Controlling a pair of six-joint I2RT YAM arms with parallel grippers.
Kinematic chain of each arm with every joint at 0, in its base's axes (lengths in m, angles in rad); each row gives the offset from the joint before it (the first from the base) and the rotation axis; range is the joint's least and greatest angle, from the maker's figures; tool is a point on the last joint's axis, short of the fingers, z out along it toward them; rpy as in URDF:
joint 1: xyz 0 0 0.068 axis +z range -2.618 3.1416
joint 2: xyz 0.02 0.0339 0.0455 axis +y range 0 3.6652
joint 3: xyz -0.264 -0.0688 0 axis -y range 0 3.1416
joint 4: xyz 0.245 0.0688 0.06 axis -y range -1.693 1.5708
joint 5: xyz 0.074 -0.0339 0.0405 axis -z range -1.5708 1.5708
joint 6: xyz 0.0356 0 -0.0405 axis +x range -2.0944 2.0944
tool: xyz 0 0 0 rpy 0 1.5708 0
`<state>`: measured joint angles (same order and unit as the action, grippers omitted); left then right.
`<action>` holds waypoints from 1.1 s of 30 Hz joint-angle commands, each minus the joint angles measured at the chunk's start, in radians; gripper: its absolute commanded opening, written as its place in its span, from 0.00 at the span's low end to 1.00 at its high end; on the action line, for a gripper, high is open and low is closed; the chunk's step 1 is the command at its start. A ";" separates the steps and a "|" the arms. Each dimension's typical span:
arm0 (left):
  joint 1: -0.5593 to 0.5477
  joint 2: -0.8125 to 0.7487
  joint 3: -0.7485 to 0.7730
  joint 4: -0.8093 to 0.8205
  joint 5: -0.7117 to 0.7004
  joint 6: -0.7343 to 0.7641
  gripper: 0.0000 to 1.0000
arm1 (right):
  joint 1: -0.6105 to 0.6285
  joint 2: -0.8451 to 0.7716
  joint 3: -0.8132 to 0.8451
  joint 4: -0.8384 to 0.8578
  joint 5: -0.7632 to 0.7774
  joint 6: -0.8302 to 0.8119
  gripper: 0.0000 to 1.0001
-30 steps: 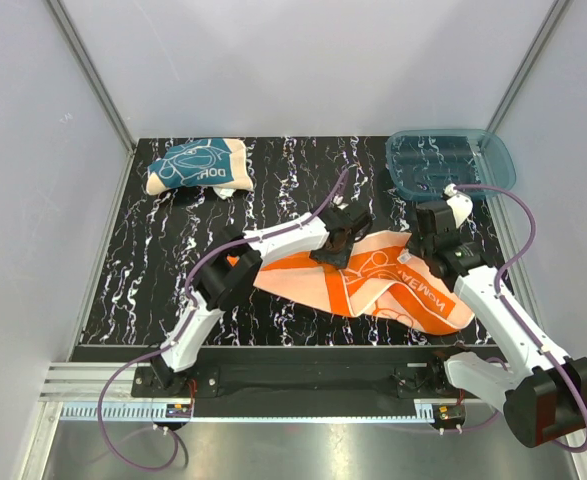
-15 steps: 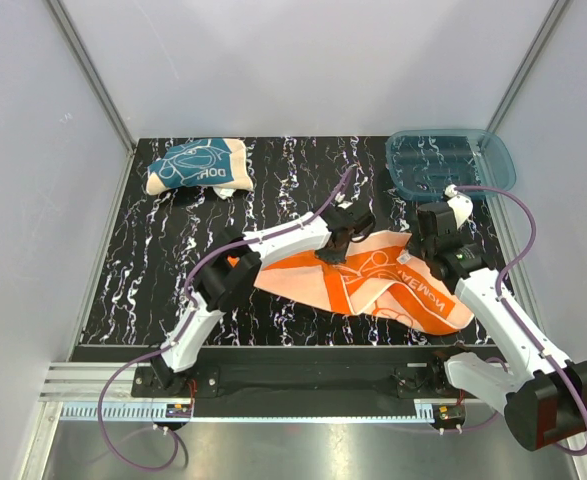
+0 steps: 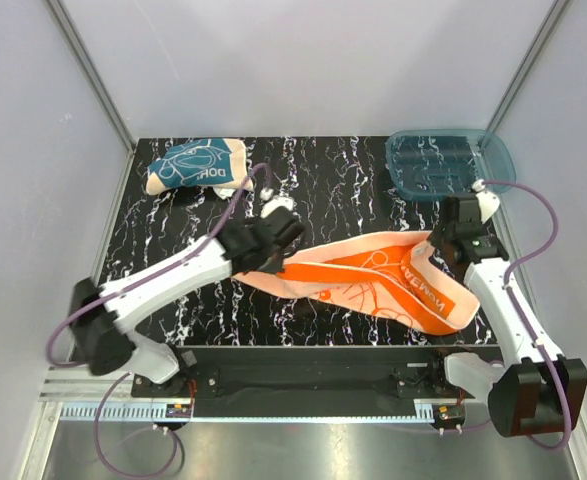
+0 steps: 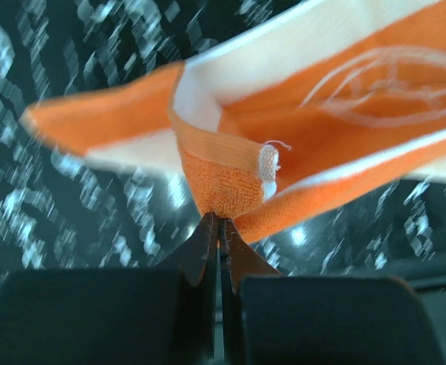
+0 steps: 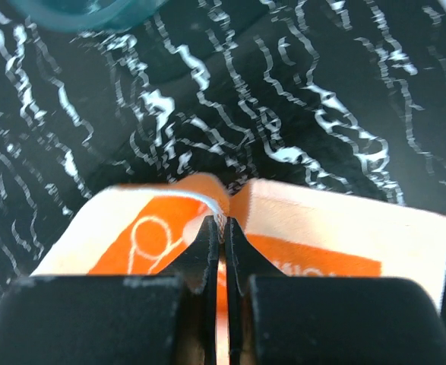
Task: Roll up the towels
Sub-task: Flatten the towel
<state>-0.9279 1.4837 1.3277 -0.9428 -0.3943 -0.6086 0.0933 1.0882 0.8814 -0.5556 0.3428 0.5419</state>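
The orange towel hangs stretched between my two grippers over the middle and right of the black marbled table. My left gripper is shut on its left corner; in the left wrist view the pinched fold bunches just above the jaws. My right gripper is shut on its upper right edge, shown in the right wrist view. The towel's lower right part lies on the table. The teal towel lies crumpled at the back left, away from both grippers.
A translucent blue plastic tray stands at the back right corner, close behind my right gripper. Grey walls close the table on three sides. The table's front edge runs just below the orange towel.
My left gripper has closed on the towel's left corner and lifted it. My right gripper has moved right and back. The towel is now stretched out long between them.
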 commanded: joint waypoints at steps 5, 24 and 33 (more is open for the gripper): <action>-0.008 -0.431 -0.320 -0.175 0.021 -0.267 0.00 | -0.066 0.059 0.076 -0.012 -0.027 -0.057 0.00; -0.025 -0.927 -0.582 -0.462 0.068 -0.591 0.11 | -0.267 0.222 0.182 -0.009 -0.086 -0.057 0.00; -0.025 -0.863 -0.495 -0.433 -0.052 -0.586 0.10 | -0.267 0.399 0.313 0.010 -0.163 -0.042 0.00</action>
<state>-0.9493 0.5816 0.7490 -1.3617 -0.3576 -1.1862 -0.1711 1.4376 1.1049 -0.5797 0.2176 0.5014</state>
